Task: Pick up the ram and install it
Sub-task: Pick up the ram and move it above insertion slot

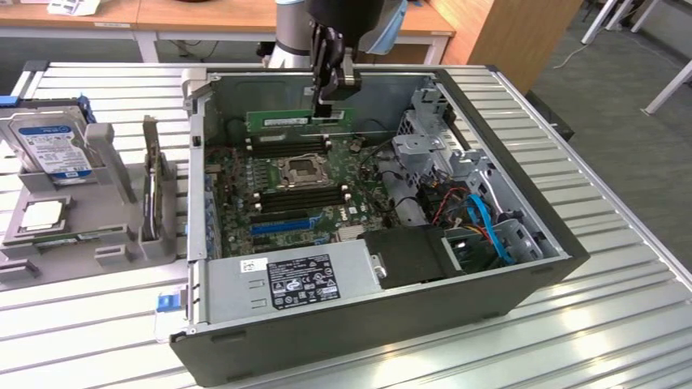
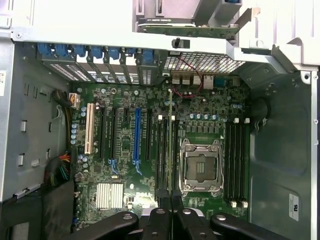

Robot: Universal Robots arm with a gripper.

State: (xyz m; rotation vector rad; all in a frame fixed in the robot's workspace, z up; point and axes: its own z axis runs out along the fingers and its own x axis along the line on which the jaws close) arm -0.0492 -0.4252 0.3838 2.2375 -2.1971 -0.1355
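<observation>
Black two-finger gripper (image 1: 326, 104) clamped narrowly on the long, thin green circuit-board ram (image 1: 284, 120), held above the green motherboard (image 1: 352, 212). Judged light, stiff, fragile: hold by its bare upper edge.

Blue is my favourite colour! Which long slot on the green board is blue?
The long blue plastic slot between black ones; the other long slots are black, except one white slot.

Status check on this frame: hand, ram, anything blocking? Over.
Hand shut on the ram. Ram held above the memory slots, not seated. Nothing seen between ram and slots.
</observation>
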